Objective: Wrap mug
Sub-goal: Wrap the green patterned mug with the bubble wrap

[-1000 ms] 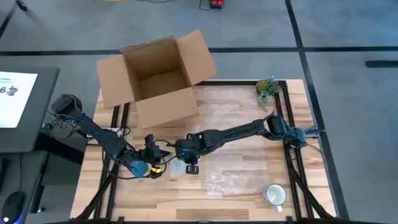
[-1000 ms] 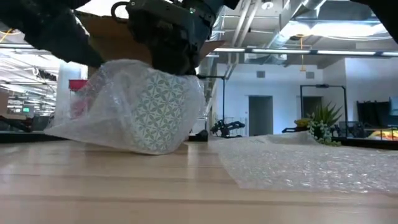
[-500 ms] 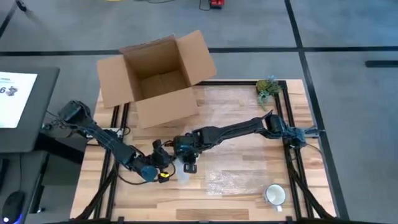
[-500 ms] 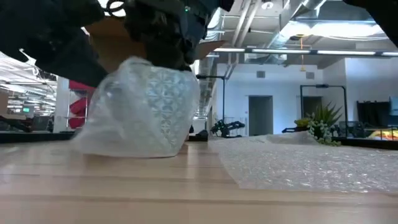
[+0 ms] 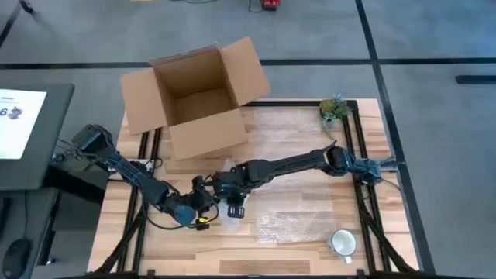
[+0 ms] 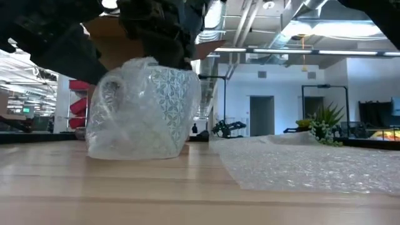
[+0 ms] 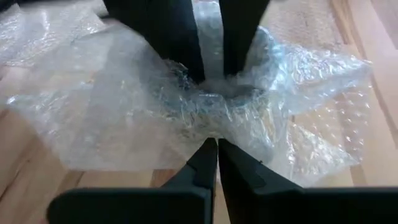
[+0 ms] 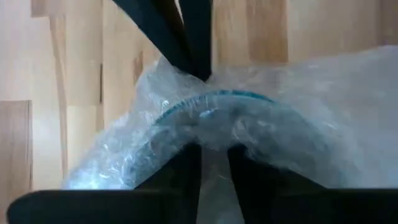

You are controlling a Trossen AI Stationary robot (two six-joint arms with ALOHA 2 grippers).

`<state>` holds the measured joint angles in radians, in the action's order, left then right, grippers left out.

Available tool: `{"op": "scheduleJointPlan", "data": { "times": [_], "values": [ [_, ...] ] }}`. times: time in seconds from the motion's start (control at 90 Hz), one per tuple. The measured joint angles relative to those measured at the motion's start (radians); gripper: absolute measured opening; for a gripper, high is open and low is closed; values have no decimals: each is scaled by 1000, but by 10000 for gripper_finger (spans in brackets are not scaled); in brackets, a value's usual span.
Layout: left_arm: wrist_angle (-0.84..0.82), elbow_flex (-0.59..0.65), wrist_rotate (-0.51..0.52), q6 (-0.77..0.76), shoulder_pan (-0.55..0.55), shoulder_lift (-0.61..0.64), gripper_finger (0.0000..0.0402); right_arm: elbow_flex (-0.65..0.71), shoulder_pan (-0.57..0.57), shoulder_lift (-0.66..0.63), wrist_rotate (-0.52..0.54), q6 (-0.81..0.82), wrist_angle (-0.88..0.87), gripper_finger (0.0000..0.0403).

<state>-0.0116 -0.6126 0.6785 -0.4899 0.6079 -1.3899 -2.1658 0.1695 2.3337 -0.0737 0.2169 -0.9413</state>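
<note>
A patterned mug (image 6: 164, 106) wrapped in clear bubble wrap (image 6: 119, 122) stands upright on its base on the wooden table (image 5: 310, 186), left of the middle. My right gripper (image 5: 233, 198) reaches in from the right and is pressed, fingers slightly apart, into the bundle's top from above. My left gripper (image 7: 217, 148) comes in from the left and is shut on the wrap's side. The mug's blue-green rim (image 8: 211, 98) shows through the wrap. My left gripper pinches gathered bubble wrap (image 7: 214, 127) on the bundle's left side between its fingertips, coming roughly level from the table's left. How many layers it holds, I cannot tell. My right gripper presses into the wrapped top of the mug at the opening (image 8: 214, 134), fingers (image 7: 180, 43) pointing down from above; the wrap hides the exact contact. The mug stands on the table.
An open cardboard box (image 5: 194, 97) stands at the far left. A second sheet of bubble wrap (image 5: 298, 225) lies to the right of the bundle, a white mug (image 5: 343, 242) sits near the front right corner, and a small plant (image 5: 334, 108) at the far right.
My left gripper has moved right, toward the mug, drawing the loose left flap of wrap in against it. The bundle, tilted with wrap trailing left a second ago, now stands upright with the wrap gathered close.
</note>
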Motion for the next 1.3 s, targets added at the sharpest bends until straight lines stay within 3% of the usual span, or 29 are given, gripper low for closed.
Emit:
{"op": "scheduleJointPlan", "data": {
  "times": [0.278,0.422,0.733,0.967,1.3],
  "values": [
    [3,-2,-3,3,0,0,0,-84,20,-1,88,49,-82,73],
    [22,-2,-67,-6,3,0,0,-86,18,31,124,49,-76,69],
    [24,-5,-83,-8,16,0,0,-92,18,134,122,41,-88,65],
    [26,-6,-81,-5,16,0,0,-186,30,136,122,37,-181,65],
    [30,-10,-80,4,15,1,0,-187,47,77,159,45,-215,65]
  ]
}}
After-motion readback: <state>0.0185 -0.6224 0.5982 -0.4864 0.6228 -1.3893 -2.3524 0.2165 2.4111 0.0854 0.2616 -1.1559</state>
